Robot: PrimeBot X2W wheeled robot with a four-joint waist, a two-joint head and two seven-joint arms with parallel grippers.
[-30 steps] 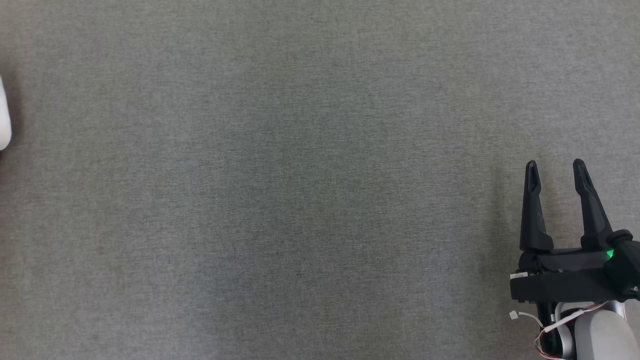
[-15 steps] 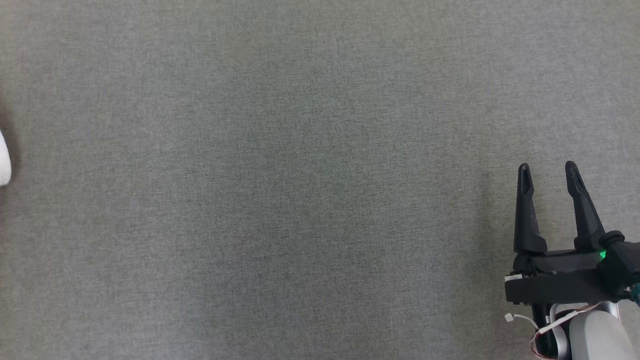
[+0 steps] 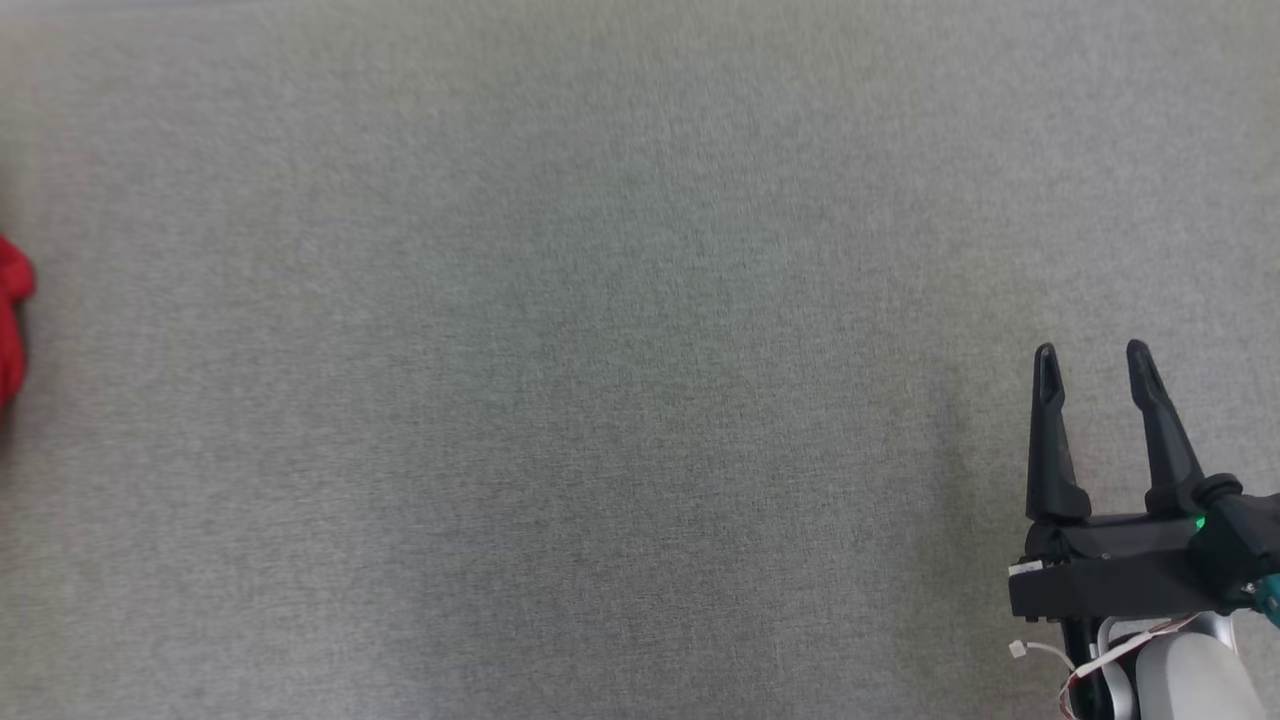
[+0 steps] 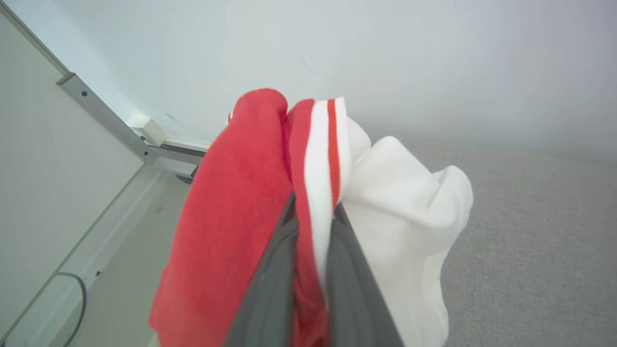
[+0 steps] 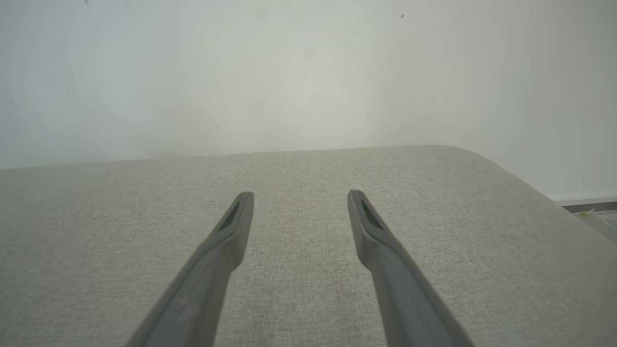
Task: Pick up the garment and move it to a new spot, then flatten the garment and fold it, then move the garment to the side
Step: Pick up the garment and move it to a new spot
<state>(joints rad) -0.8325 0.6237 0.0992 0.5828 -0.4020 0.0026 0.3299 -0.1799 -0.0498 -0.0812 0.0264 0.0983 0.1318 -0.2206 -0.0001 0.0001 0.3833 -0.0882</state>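
The left gripper [image 4: 313,208] is pinched almost closed on the garment [image 4: 231,202], its fingers squeezing a red-and-white striped band; red cloth bulges on one side of them, white on the other, with the grey surface [image 4: 530,241] behind; in the head view a red scrap shows at the left edge; the right gripper [image 3: 1090,350] sits over the surface at lower right, fingers moderately apart, holding nothing; beyond stands a pale wall [image 5: 289,72].

A grey woven-fabric desk [image 3: 600,400] spreads flat beneath and ahead of the jaws of the right gripper [image 3: 1090,352]; beyond them it ends before a pale wall [image 5: 289,72], its far corner to their right rounded.
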